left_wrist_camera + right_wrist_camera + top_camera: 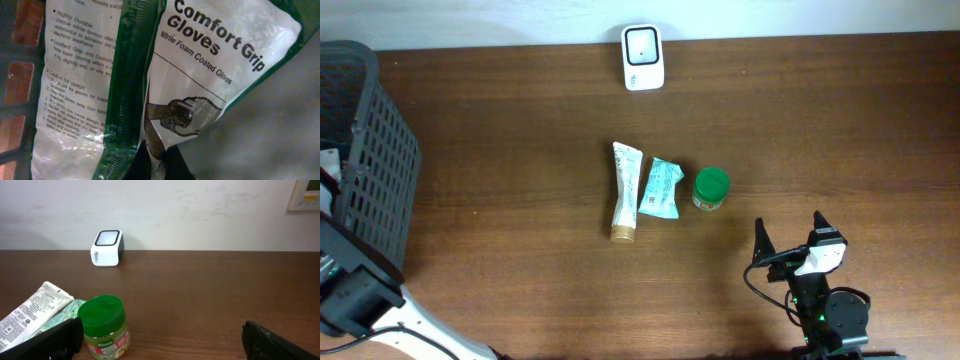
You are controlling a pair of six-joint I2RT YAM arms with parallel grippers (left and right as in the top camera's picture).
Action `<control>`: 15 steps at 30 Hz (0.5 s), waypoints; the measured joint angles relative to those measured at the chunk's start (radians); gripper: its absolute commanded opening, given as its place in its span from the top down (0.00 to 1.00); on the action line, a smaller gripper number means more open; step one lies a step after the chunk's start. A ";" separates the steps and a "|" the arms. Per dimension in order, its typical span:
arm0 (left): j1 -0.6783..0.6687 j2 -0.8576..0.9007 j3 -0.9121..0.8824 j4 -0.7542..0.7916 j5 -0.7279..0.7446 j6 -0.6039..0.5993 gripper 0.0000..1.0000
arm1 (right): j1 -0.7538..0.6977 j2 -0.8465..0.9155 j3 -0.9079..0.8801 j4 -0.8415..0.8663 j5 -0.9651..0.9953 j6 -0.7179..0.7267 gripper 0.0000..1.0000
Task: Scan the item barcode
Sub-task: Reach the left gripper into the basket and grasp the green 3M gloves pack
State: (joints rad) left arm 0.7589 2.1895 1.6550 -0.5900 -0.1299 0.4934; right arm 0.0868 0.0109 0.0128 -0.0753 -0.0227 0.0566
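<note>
**Left pincer clamped on glove packet; right pincer wide apart over the tabletop**

The left pincer (159, 159) has its dark fingertips together at the bottom of its wrist view, pinching the lower edge of a glove packet (225, 60). The packet is white and green plastic, printed "Comfort Grip Gloves, Nitrile Foam Coated Gloves". It rises straight up from the fingertips and fills most of what lies ahead of them. To the pincer's left a second panel of the packaging carries small instruction text, and dark mesh with reddish gaps shows past it. In the overhead view this pincer's fingers are hidden; only its wrist and arm show beside the dark mesh basket (380, 150).

The right pincer (790, 228) is held well above the brown tabletop (520, 290) with its fingers spread wide and nothing between them. Just ahead of it, towards its left finger, stands a small jar (711, 188) with a green lid. Further left of the jar lie a teal sachet (660, 188) and a white tube (625, 190), side by side. Far ahead of this pincer, at the tabletop's back edge by the pale wall, sits the white scanner (643, 57), well apart from everything else.
</note>
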 measured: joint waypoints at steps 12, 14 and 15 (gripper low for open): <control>0.001 -0.490 -0.038 0.117 0.111 -0.142 1.00 | 0.000 0.000 0.000 0.000 0.000 0.000 0.02; -0.004 -0.552 -0.038 0.136 0.124 -0.170 1.00 | 0.000 0.000 0.000 0.000 0.000 0.000 0.02; -0.012 -0.583 -0.038 0.144 0.127 -0.179 1.00 | 0.000 0.000 0.000 0.000 0.000 0.000 0.02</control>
State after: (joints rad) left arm 0.7471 1.6070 1.6173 -0.4461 -0.0029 0.3149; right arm 0.0868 0.0109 0.0128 -0.0753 -0.0227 0.0563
